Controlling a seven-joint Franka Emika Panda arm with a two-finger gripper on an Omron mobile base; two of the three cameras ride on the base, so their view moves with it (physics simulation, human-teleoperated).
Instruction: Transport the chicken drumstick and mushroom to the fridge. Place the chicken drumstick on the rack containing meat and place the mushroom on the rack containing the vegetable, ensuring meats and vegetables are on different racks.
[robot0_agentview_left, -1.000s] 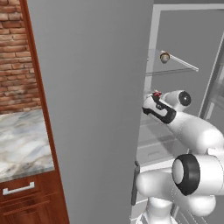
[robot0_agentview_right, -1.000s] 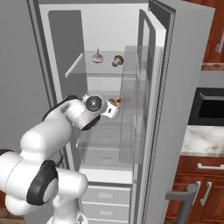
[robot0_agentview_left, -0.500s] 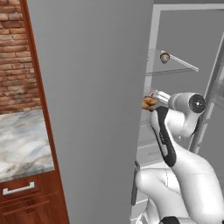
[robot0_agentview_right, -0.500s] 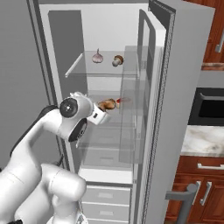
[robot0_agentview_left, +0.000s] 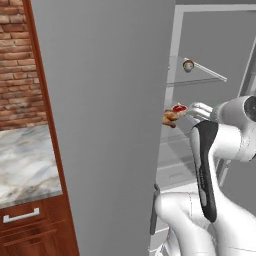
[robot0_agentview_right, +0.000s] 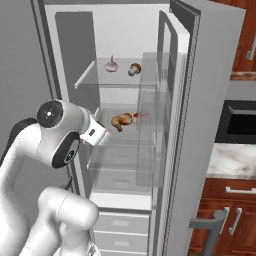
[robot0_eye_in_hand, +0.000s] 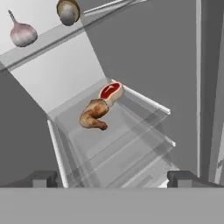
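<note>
Fridge (robot0_agentview_right: 210, 100) door swung open, pale interior showing in the right base view. Arm rises from the base, elbow folded up high, forearm reaching forward and level into the fridge opening at the height of the middle rack (robot0_eye_in_hand: 131, 144); the wrist sits at the front edge of that shelf in both base views. Gripper (robot0_eye_in_hand: 111, 178) jaws spread wide and empty, the two dark fingertips (robot0_eye_in_hand: 41, 178) far apart at the bottom of the hand view, nothing between them, clear of the food. Hand camera looks along the glass toward the back wall, view rolled so the shelves run diagonally. Chicken drumstick (robot0_eye_in_hand: 93, 114) lies on the middle rack, released, thick end toward the meat (robot0_eye_in_hand: 110, 92), which sits just behind it, touching or nearly so; can't tell which. Same pair seen in the right base view, drumstick (robot0_agentview_right: 120, 121) just ahead of the wrist with the red chunk (robot0_agentview_right: 136, 117) beside it, and in the left base view at the door edge, drumstick (robot0_agentview_left: 170, 118) and meat (robot0_agentview_left: 179, 108). Upper rack (robot0_agentview_right: 95, 84) holds a garlic bulb (robot0_agentview_right: 111, 65) and the mushroom (robot0_agentview_right: 134, 69) side by side, near each other but apart; both also at the top of the hand view, garlic (robot0_eye_in_hand: 22, 33), mushroom (robot0_eye_in_hand: 68, 11). White drawers (robot0_agentview_right: 120, 230) below the shelves.
</note>
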